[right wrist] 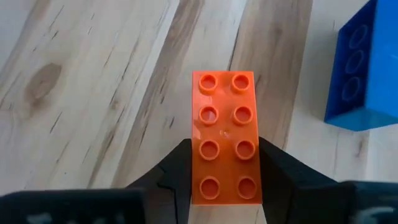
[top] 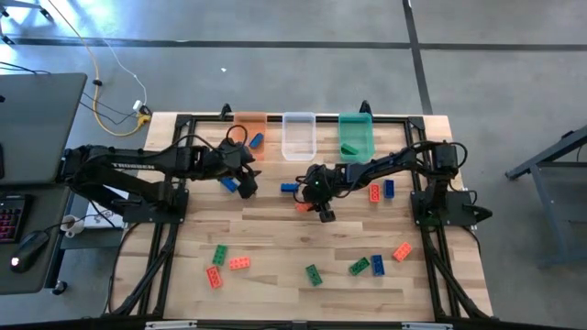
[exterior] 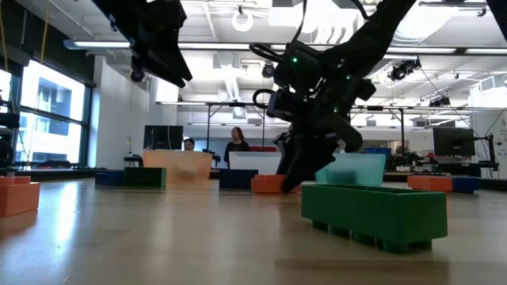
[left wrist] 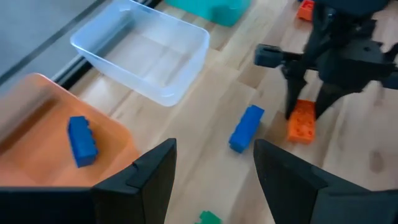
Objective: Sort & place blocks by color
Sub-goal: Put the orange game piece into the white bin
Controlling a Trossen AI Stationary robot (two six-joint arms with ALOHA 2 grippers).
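Observation:
My right gripper [top: 318, 203] stands low over the middle of the table, shut on an orange block [right wrist: 224, 137] that lies studs up on the wood. A blue block [left wrist: 247, 127] lies just beside it, toward the bins. My left gripper [left wrist: 214, 180] hangs open and empty above the table, near the orange bin [top: 249, 133], which holds one blue block [left wrist: 82, 141]. The clear bin [top: 298, 136] and the green bin [top: 356, 136] stand in the same row at the far edge. My right gripper pinches the orange block's two long sides [right wrist: 198, 168] between its two fingers, at the end nearer the wrist. The fingers [left wrist: 292, 93] slant down from above and lie across the block. The block rests flat on the table.
More blocks lie scattered: a red one [top: 374, 192] and a blue one [top: 389, 189] to the right of my right gripper, and several green, red and blue ones along the near half of the table [top: 275, 238]. One green block [exterior: 372, 214] lies close to the low camera.

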